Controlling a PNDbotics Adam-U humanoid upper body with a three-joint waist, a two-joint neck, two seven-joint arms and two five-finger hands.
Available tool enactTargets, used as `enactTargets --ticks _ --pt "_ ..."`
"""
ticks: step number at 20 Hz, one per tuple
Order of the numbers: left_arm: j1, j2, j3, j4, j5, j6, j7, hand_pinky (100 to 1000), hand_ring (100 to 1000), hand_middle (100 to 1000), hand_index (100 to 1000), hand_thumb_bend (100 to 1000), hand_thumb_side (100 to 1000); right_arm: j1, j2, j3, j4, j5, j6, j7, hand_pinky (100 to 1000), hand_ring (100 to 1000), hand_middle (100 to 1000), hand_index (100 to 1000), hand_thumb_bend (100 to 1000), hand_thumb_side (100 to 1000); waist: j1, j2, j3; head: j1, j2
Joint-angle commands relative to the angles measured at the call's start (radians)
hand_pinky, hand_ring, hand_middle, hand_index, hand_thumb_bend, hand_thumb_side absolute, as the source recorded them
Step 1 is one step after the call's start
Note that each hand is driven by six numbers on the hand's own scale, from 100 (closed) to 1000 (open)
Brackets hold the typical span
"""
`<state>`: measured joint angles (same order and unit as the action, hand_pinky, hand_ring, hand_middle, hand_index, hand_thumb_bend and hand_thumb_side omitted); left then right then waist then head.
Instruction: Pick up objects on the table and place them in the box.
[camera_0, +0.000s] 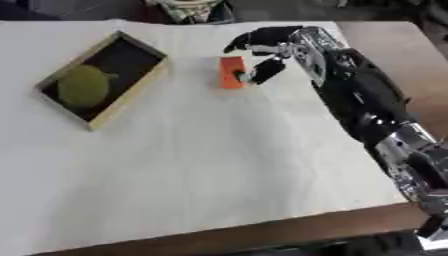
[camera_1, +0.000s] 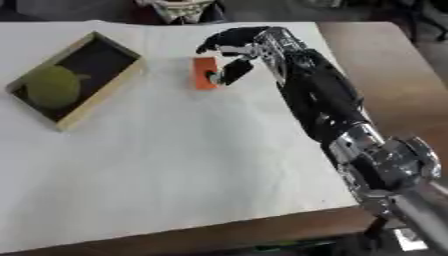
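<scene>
My right arm reaches across the white table (camera_0: 201, 170) to my right hand (camera_0: 271, 45), fingers open about the orange block (camera_0: 230, 71) lying right of the wooden box (camera_0: 131, 100) holding a green fruit (camera_0: 83, 86).

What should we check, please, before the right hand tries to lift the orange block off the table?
1. Right hand at the flat orange rectangular block: ok, its fingers are open at the block's right edge.
2. Fingers closed round the block: not yet.
3. Block lying flat on the white table: ok.
4. Shallow wooden box with dark floor has free room: ok, the round green fruit fills only its near end.
5. Path leftward to the box unobstructed: ok.
6. Left hand out of the way: ok, not in view.
</scene>
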<state>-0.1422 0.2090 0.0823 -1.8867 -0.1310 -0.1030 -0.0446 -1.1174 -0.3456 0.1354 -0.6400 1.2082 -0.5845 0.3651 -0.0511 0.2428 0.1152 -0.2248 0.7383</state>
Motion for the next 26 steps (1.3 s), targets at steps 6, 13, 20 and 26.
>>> enactTargets --ticks 6,13,20,26 --pt "-0.009 0.015 0.003 -0.013 0.0 -0.002 -0.002 515 926 697 803 100 728 -0.021 0.007 -0.027 0.028 0.082 0.015 -0.053 886 938 854 990 100 677 0.005 -0.018 0.004 -0.001 -0.003" --pt "-0.009 0.014 0.003 -0.013 0.0 -0.001 -0.002 515 926 698 803 100 729 -0.02 0.012 -0.035 0.033 0.079 0.01 -0.094 844 873 624 956 100 403 0.004 -0.018 0.005 0.0 -0.003" --pt "-0.008 0.015 0.002 -0.013 0.001 -0.001 -0.003 515 927 698 803 100 727 -0.046 0.018 -0.042 -0.009 -0.022 0.01 -0.1 840 846 547 947 100 316 0.006 -0.02 0.004 -0.001 -0.003" --pt "-0.008 0.014 -0.003 -0.012 0.004 -0.003 -0.007 515 927 698 803 100 726 -0.107 0.071 -0.053 -0.063 -0.089 0.04 -0.062 839 839 535 946 100 279 0.009 -0.024 0.015 -0.01 0.0"
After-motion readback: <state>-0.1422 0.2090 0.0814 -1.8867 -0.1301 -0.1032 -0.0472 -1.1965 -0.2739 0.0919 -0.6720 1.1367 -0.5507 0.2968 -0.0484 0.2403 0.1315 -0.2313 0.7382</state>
